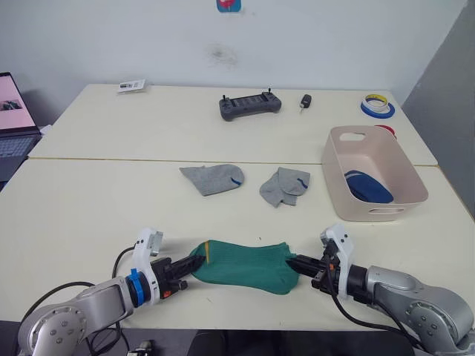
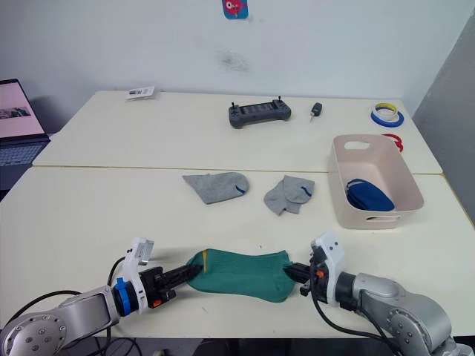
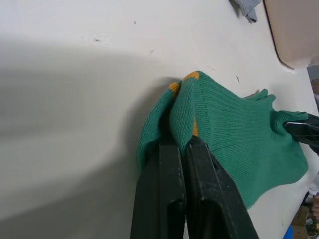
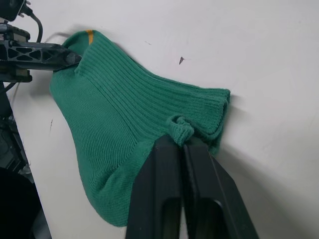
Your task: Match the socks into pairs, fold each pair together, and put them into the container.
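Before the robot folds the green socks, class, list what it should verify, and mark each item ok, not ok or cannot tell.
1. Left gripper shut on the green socks at the toe end: ok.
2. Right gripper shut on the opposite end: ok.
3. Two green socks stacked, not one: cannot tell; two orange-marked toe ends show in the left wrist view.
4. Container has room: ok, blue socks lie at one end.
5. Grey socks paired: not ok, the other lies apart.
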You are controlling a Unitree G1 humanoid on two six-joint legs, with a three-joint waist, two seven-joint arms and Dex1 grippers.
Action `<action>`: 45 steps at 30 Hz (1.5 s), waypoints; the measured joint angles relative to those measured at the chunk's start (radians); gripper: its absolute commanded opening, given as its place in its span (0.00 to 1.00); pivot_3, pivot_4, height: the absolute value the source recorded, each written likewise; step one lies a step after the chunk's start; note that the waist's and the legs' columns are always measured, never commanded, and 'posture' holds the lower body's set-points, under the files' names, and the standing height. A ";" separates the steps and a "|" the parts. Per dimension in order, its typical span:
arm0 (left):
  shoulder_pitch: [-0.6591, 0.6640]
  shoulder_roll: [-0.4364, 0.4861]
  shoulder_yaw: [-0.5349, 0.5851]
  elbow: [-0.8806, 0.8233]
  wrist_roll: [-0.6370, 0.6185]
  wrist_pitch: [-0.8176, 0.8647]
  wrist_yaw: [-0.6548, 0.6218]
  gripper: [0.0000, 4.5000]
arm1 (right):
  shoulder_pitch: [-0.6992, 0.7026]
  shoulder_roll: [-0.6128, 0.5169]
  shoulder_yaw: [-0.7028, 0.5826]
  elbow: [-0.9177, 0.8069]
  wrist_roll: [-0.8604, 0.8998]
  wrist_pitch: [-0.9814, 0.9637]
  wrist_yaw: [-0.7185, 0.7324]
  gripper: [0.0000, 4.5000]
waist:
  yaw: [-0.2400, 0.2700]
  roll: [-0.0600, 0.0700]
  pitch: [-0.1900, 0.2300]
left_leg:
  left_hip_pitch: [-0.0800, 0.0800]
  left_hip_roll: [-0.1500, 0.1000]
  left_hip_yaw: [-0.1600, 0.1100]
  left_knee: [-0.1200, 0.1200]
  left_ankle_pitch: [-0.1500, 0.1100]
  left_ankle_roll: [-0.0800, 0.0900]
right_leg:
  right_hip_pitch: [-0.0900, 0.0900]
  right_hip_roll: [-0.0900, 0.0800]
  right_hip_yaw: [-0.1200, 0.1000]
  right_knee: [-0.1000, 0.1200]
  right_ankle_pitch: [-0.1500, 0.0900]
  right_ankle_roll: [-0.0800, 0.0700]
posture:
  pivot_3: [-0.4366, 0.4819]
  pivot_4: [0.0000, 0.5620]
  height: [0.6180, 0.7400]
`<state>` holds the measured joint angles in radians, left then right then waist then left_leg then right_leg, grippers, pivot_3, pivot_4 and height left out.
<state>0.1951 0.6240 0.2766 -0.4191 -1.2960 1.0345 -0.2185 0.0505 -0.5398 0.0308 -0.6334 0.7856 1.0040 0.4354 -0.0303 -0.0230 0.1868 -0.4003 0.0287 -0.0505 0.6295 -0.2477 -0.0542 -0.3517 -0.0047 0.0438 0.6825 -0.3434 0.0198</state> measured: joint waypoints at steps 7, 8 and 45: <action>0.033 -0.008 0.006 -0.045 0.005 -0.036 -0.019 0.55 | 0.000 -0.004 -0.018 -0.001 0.005 -0.007 0.010 0.78 | 0.000 0.000 0.000 | 0.001 0.000 0.000 0.000 0.000 0.000 | 0.000 0.000 0.000 0.000 0.000 0.000 | 0.48 0.27 1.00; 0.041 -0.008 0.009 -0.052 0.008 -0.043 -0.022 0.63 | -0.001 -0.004 -0.024 -0.002 0.007 -0.007 0.013 0.86 | 0.000 0.000 0.000 | 0.001 0.000 0.000 0.000 0.000 0.000 | 0.000 0.000 0.000 0.000 0.000 0.000 | 0.48 0.27 1.00; -0.092 0.225 -0.306 0.045 0.833 -0.553 -0.599 0.00 | -0.225 -0.252 0.372 0.044 -0.472 -0.263 0.261 0.01 | 0.006 0.000 -0.002 | 0.002 -0.001 -0.001 0.001 0.000 0.000 | 0.003 -0.002 -0.003 0.000 0.001 -0.001 | 0.48 0.27 1.00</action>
<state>0.1034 0.8492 -0.0289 -0.3739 -0.4631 0.4819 -0.8177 -0.1743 -0.7920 0.4032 -0.5892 0.3133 0.7409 0.6968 -0.0248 -0.0235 0.1844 -0.3983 0.0275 -0.0515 0.6304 -0.2474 -0.0544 -0.3488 -0.0071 0.0410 0.6822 -0.3424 0.0187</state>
